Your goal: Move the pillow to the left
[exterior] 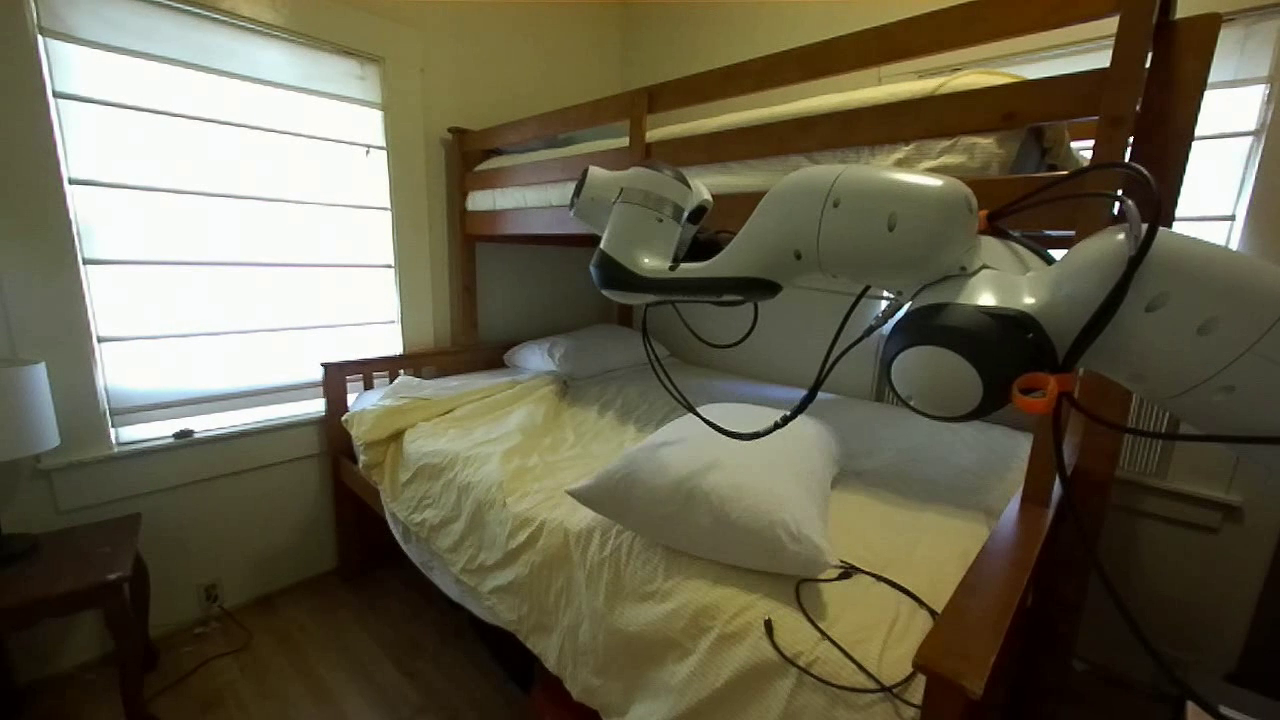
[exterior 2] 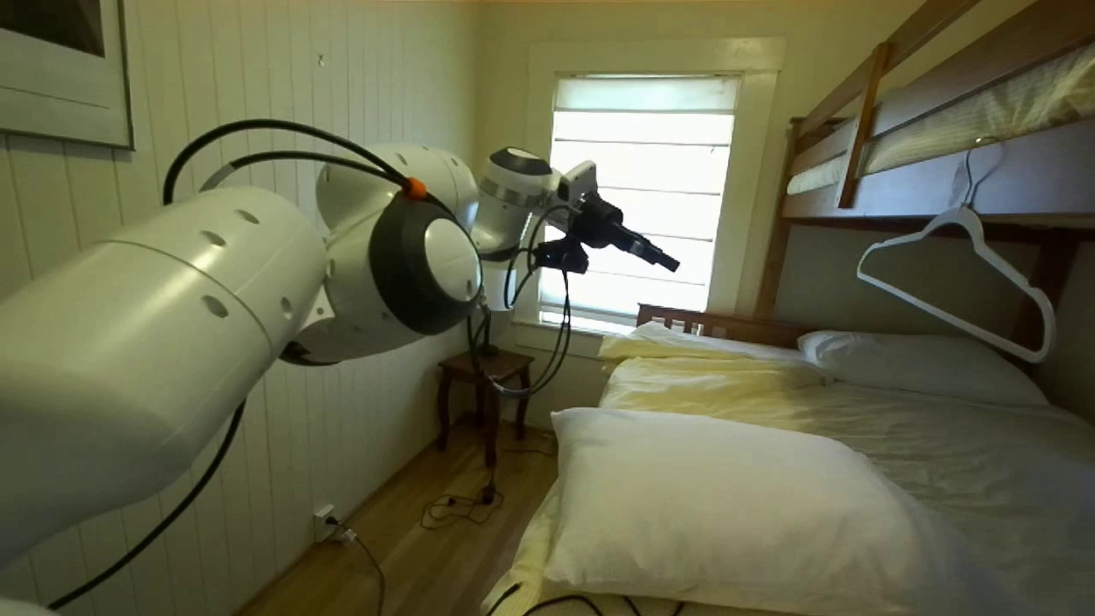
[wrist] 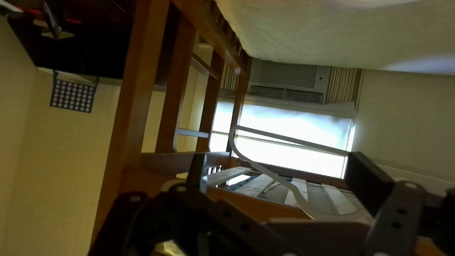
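2 white pillows (exterior: pixel 715 490) are laid on rumpled lower bunk (exterior: pixel 500 460), window shade (exterior: pixel 235 235) lowered; gripper (exterior 2: pixel 665 260) is held midair, fingers (wrist: pixel 369 185) spread wide.

A plain white pillow (exterior: pixel 715 490), plump and soft-looking, lies flat on a wooden lower bunk (exterior: pixel 337 420), resting on a pale yellow cover (exterior: pixel 480 470). It swells through the middle and thins out toward pointed corners. From where I stand, its cloth looks mostly smooth, paler on top and greyer where the sides fall into shadow. One edge faces the open side of the bunk, where the cover hangs down. The pillow sits closer to the broad wooden end rail (exterior: pixel 985 600) than to the bunk's far end.
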`<move>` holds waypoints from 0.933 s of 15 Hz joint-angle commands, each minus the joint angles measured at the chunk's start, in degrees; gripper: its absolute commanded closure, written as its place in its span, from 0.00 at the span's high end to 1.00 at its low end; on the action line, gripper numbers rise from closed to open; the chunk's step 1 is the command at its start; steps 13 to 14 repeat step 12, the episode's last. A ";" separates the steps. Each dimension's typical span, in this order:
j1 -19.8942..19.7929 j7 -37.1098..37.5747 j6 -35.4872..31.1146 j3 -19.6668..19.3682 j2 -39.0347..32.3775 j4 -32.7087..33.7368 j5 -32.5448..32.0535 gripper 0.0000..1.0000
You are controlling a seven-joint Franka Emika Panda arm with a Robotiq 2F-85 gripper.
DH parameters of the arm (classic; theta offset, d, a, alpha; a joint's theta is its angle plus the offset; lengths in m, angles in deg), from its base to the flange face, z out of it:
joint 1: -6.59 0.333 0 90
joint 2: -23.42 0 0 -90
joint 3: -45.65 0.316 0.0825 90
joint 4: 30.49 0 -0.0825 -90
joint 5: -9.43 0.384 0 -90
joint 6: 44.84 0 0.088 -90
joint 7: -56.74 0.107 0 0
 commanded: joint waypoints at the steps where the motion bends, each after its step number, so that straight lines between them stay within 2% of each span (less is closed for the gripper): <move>1: 1.82 -10.28 2.22 1.68 0.72 0.00 -4.74 1.00; 6: 1.96 -20.17 -4.45 7.05 0.15 -0.04 -3.47 1.00; 9: 0.77 -17.64 -13.93 10.31 0.47 -0.14 -1.33 1.00; 11: -0.92 -16.03 -17.08 12.81 0.85 -0.14 2.00 1.00; 12: 0.86 -17.29 -14.48 10.08 -0.11 -0.12 -0.82 1.00; 14: 0.86 -17.29 -14.48 10.08 -0.11 -0.12 -0.82 1.00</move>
